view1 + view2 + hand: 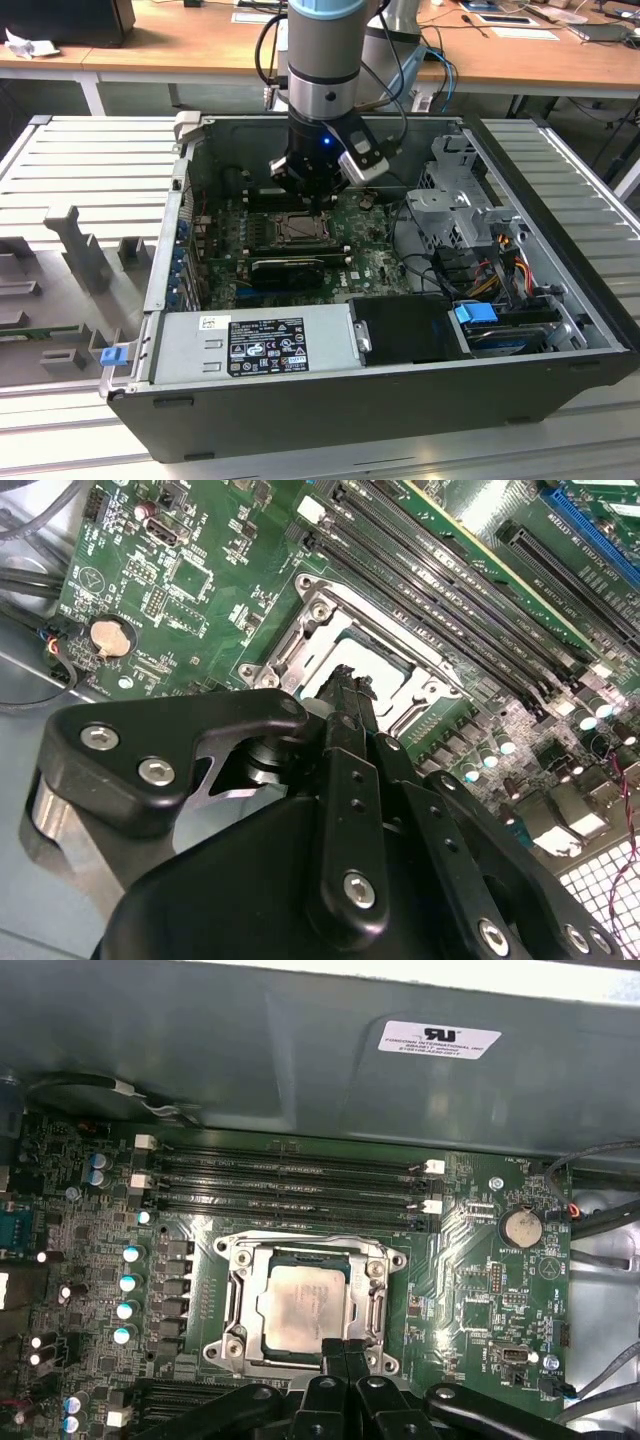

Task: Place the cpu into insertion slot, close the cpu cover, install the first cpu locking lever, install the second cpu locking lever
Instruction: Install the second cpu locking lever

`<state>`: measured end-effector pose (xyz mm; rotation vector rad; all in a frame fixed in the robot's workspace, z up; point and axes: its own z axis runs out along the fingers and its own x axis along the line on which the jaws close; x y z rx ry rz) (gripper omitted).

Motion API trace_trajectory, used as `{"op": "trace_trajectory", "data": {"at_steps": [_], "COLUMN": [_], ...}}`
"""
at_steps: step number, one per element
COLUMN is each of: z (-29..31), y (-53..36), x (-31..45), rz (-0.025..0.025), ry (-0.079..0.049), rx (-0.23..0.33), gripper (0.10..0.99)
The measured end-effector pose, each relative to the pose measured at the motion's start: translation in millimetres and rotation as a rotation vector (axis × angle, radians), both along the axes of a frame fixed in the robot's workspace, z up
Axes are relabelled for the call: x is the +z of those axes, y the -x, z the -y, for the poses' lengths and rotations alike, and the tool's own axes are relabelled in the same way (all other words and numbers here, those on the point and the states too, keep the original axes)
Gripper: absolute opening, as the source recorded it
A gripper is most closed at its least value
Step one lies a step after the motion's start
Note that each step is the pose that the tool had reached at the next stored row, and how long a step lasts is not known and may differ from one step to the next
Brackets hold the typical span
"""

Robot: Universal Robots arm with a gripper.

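The cpu point(303, 1305) is a pale square chip lying in its socket on the green motherboard point(480, 1290). The cpu cover point(239, 1305), a silvery metal frame, lies flat around it with the chip showing through its window. My gripper point(346, 1348) hangs just above the socket's edge, its two black fingers pressed together with nothing between them. In the second wrist view the gripper point(350, 683) points down at the cpu cover point(312, 615) and partly hides the cpu point(385, 658). In the exterior view the gripper point(308, 196) stands over the socket point(297, 229) inside the open computer case. How the locking levers stand I cannot tell.
Memory slots point(290, 1185) run beside the socket, and a coin battery point(520, 1227) sits close by. A black expansion card point(290, 268), the power supply point(255, 345) and a drive cage point(455, 200) crowd the case. Grey fixtures point(80, 245) stand on the table at the exterior view's left.
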<state>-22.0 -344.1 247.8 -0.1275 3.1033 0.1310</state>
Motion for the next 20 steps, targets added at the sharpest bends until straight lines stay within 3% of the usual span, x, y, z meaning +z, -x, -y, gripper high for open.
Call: {"op": "trace_trajectory", "data": {"at_steps": [20], "z": [9.4], "y": [0.0], "x": [0.0], "rz": [0.0], "ry": [0.0], "rx": [0.0], "gripper": [0.106]}}
